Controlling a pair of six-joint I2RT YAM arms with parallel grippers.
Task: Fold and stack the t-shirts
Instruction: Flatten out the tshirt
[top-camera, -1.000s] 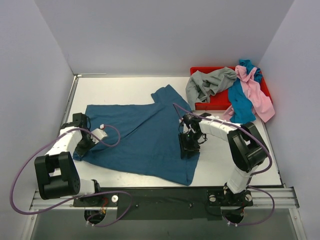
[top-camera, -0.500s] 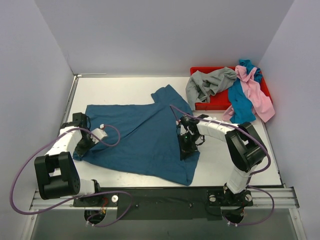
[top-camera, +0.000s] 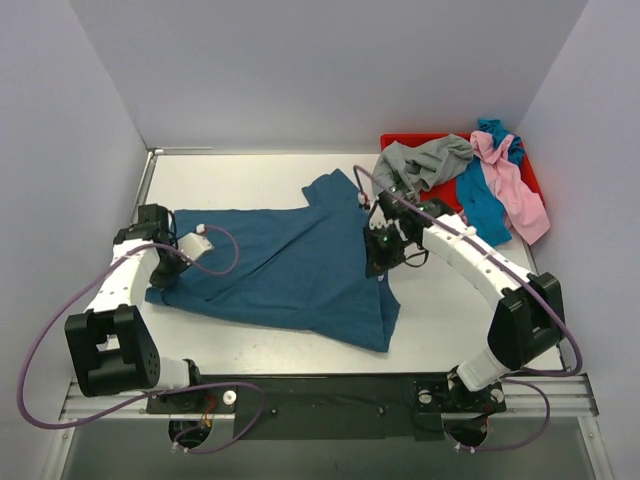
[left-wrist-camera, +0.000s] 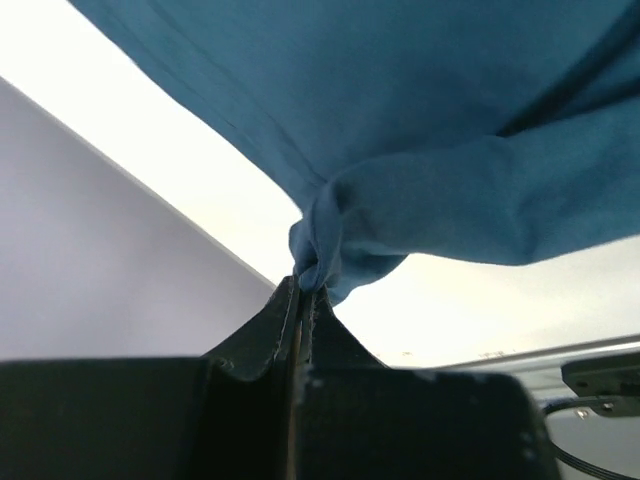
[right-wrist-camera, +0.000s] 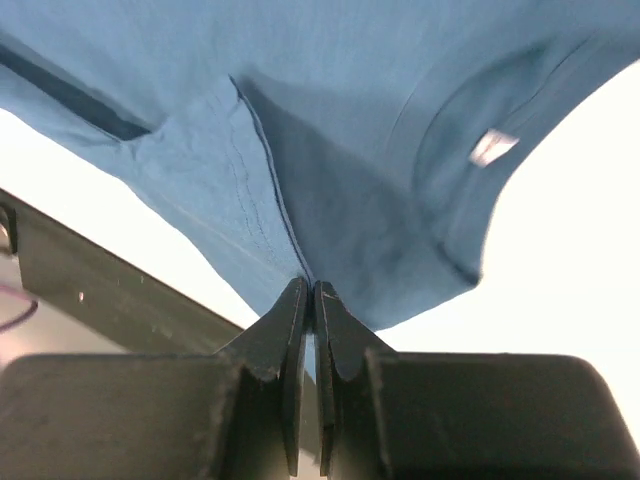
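At the left side of the table (top-camera: 240, 170), your left gripper (top-camera: 163, 278) is clenched on a small bunched fold at the left edge of the dark teal-blue t-shirt (top-camera: 290, 270). In the left wrist view, its fingers are pressed together with cloth pinched between the tips. Your left arm rises from its base toward the far side, bends at the elbow near the wall, and turns its wrist back down and to the right onto the shirt.

The shirt lies spread on the table between the two arms, with its long axis running left to right. One sleeve (top-camera: 335, 190) points toward the far side. The right wrist view shows the neck opening and its label (right-wrist-camera: 490, 146) at the right end, close to the grip there.

Your right gripper (top-camera: 378, 262) is pinched tight on a seamed fold near the shirt's right edge. Your right arm stretches long from its base, far and to the left, with the wrist tipped down.

Farther right, at the far corner, the grey t-shirt (top-camera: 420, 165), turquoise t-shirt (top-camera: 480, 215) and pink t-shirt (top-camera: 515, 190) are heaped over the red tray (top-camera: 405, 140), with the grey one close beside the teal one.
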